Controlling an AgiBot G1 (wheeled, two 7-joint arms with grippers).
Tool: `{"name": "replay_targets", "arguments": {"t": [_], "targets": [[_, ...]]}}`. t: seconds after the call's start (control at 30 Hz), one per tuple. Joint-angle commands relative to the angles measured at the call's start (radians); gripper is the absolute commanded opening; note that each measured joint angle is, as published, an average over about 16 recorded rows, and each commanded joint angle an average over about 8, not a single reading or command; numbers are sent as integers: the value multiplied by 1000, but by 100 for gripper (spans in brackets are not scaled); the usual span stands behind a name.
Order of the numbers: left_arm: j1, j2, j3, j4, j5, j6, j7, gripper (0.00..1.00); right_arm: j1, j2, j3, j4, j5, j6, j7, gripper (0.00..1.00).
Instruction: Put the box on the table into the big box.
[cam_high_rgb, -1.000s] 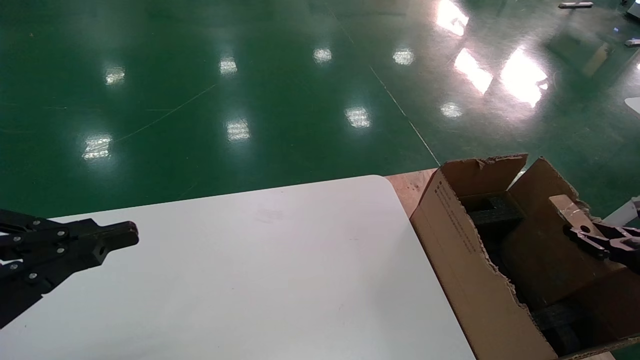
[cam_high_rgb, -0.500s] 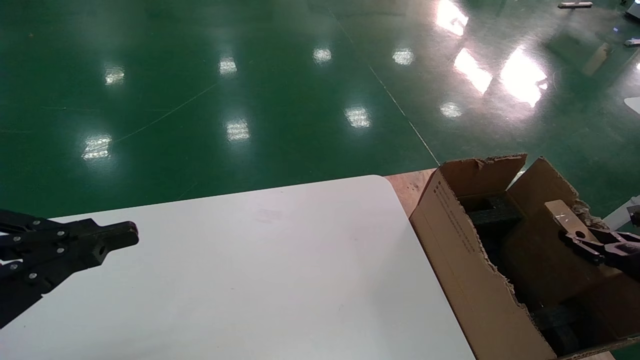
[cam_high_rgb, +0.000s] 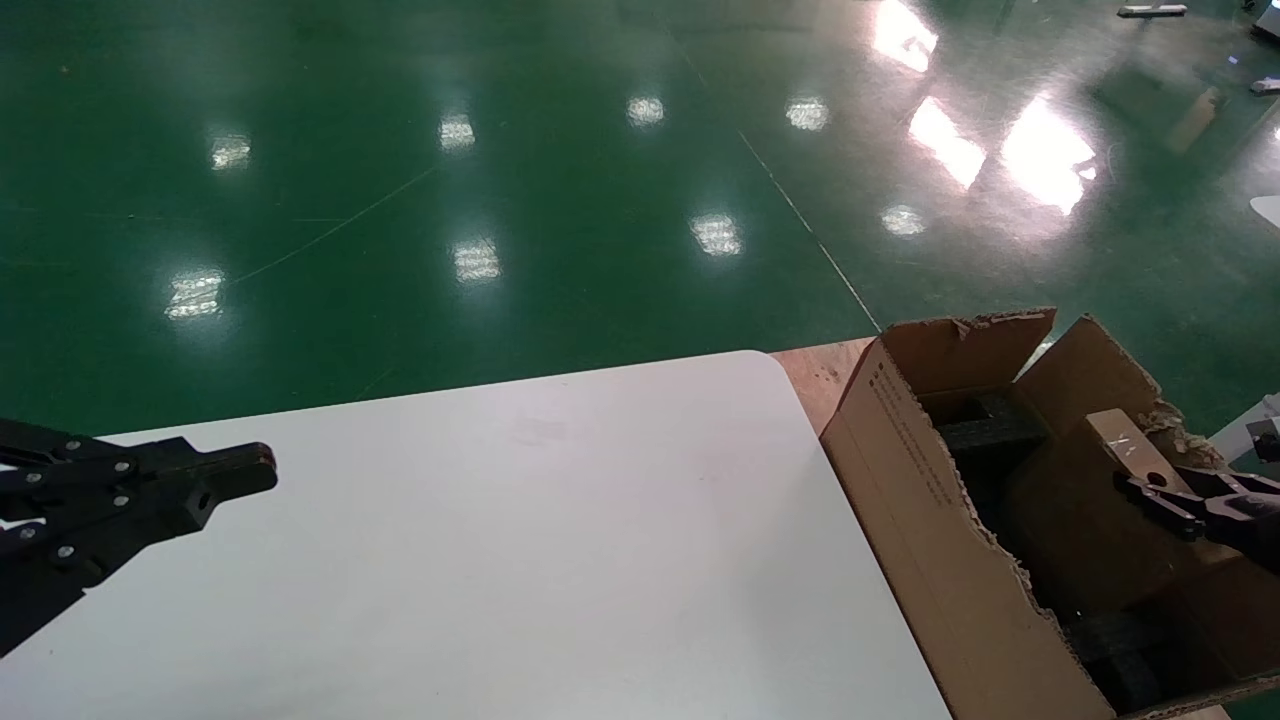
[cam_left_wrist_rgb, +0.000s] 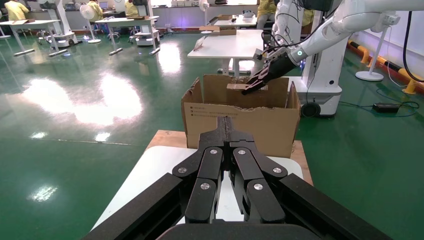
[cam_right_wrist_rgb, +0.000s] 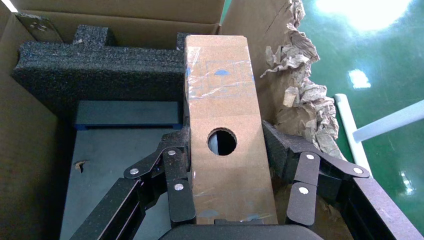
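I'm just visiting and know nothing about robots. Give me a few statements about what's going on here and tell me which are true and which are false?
1. The right pincer grips the small box on both long sides. True.
2. The small box lies flat on the white table. False: it is held over the inside of the big box, with nothing resting on the table.
3. The small box has a round hole in its upper face. True.
4. The left pincer carries a second box. False: it hangs shut and empty over the table's left part.
5. Black foam sits inside the big box. True.
6. The big box stands on the table's left side. False: it stands off the table's right edge.
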Motion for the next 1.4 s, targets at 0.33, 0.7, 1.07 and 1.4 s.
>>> {"name": "replay_targets", "arguments": {"t": [0.33,0.7,1.07,1.4], "targets": [[0,0,0,0,0,0,0,100,-1,1,-1,5,-4,3,3,100],[0,0,0,0,0,0,0,100,-1,1,-2,3,-4,3,1,100],[0,0,0,0,0,0,0,100,46,-2,-3,39,15,-45,-21,100],[0,0,0,0,0,0,0,100,201,-38,-45,102,23,-163,-89,100]]}}
